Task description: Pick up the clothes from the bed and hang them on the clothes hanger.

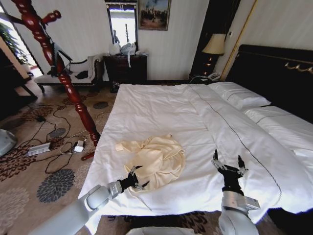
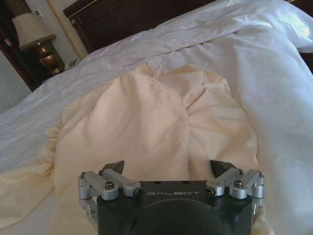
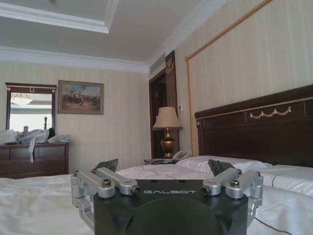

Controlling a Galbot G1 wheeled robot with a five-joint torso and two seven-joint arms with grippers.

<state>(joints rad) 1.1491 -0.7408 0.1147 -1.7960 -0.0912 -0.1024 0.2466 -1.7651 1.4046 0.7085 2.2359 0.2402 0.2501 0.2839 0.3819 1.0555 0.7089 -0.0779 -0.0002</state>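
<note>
I find the clothes crumpled on the bed near its foot edge. My left gripper sits at the garment's near hem, jaws spread wide and empty. I should close on a thick fold, not the duvet. The right gripper waits level, jaws apart, empty. The clothes hanger stands right beside the bed's left edge.
</note>
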